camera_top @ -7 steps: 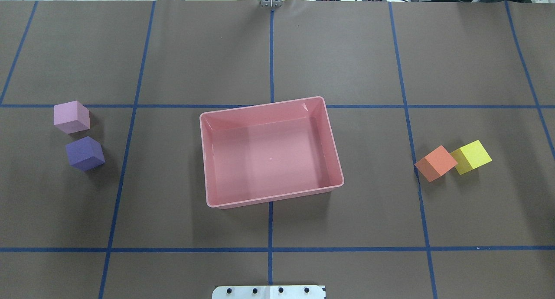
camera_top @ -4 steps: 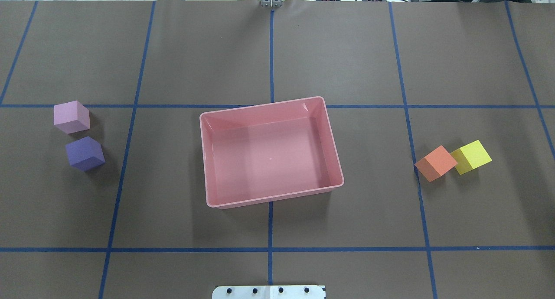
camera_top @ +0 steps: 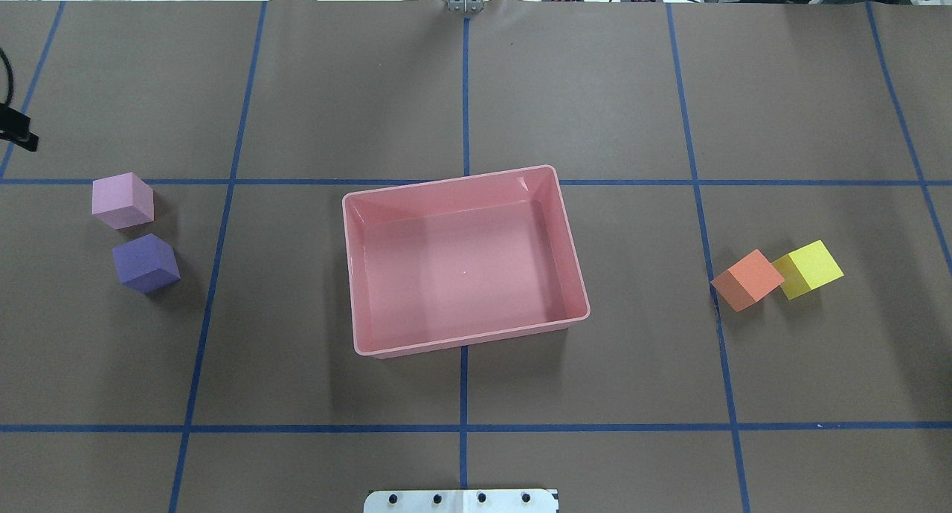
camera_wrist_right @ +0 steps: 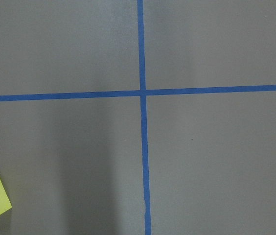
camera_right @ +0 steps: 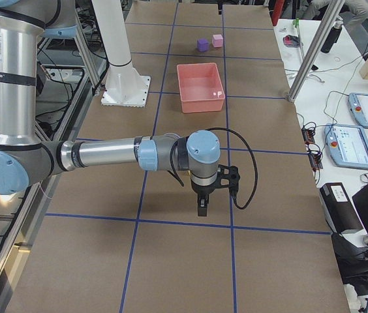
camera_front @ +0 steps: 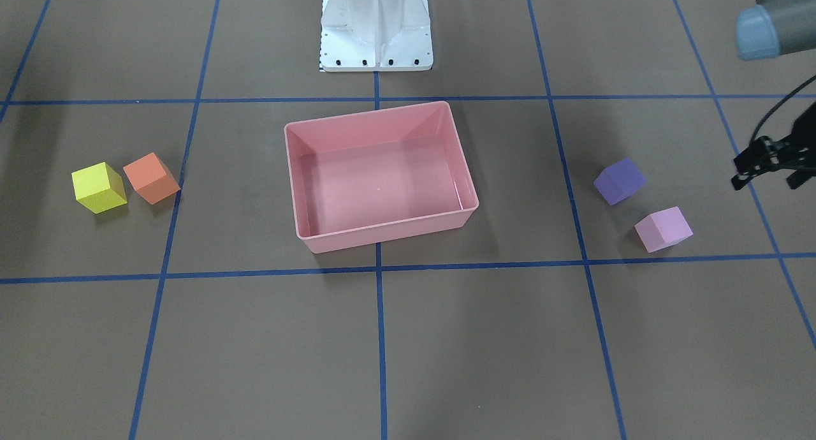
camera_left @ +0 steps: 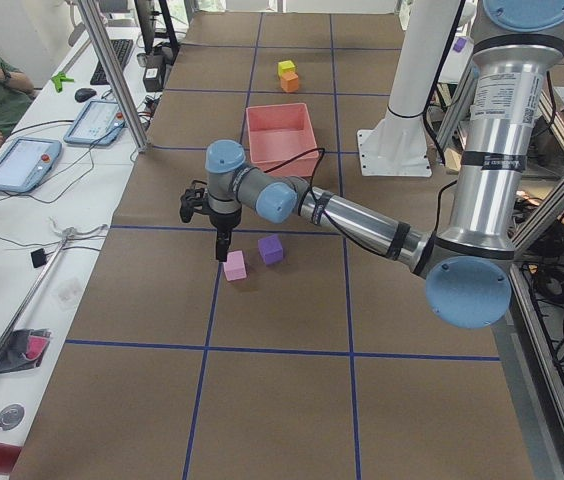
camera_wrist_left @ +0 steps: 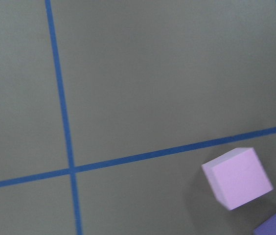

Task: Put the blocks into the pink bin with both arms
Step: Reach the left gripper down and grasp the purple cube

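Four blocks lie on your bench, none of them inside the pink bin, which sits at the middle with nothing in it.

On the bin's side toward the robot's left you have the purple block and the light pink block. They lie near each other and well apart from the bin, the light pink one farther from the robot. On the bin's opposite side you will find the orange block and the yellow block pressed close together. They seem to touch, with the orange one nearer the bin.

The left arm reaches out past the light pink block, on the side away from the bin. Its left gripper points down and hangs well above the bench beside that block, touching nothing. Its wrist camera shows you the light pink block low in the corner and a sliver of the purple one. Its fingers stand wide open.

The right arm stretches beyond the yellow block, farther from the bin. The right gripper points down over a crossing of blue tape lines. Its wrist camera catches only a corner of the yellow block. You see these fingers only from the side camera, so their spread cannot be told.
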Action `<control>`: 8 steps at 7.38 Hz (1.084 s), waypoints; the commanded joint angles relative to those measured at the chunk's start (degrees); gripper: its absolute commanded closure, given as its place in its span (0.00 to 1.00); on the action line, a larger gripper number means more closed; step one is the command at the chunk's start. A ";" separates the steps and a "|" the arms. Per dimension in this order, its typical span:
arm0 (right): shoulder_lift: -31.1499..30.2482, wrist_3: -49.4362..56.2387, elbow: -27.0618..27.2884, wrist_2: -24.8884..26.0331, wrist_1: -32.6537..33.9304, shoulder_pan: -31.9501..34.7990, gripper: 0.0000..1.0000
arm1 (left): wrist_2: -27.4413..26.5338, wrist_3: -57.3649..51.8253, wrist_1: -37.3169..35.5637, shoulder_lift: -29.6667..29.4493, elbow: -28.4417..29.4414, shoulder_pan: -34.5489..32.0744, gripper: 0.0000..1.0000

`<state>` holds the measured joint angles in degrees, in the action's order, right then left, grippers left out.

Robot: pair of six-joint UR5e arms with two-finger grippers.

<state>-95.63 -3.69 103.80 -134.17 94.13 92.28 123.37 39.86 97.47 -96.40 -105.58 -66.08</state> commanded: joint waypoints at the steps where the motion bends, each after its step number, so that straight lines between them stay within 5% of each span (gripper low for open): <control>1: 0.09 0.00 -0.09 0.05 0.00 0.00 0.00 | -6.74 21.68 0.70 0.25 -5.40 11.21 0.00; 3: 0.09 0.00 0.00 0.05 0.00 0.00 0.00 | -11.71 31.20 5.24 2.86 -5.86 17.27 0.00; 8: 0.27 0.00 0.26 -0.04 0.00 0.00 0.00 | -17.19 35.71 9.32 7.37 -4.81 23.18 0.00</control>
<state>-95.37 -3.69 104.01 -134.21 94.13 92.28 107.80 73.67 106.50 -89.24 -110.77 -44.43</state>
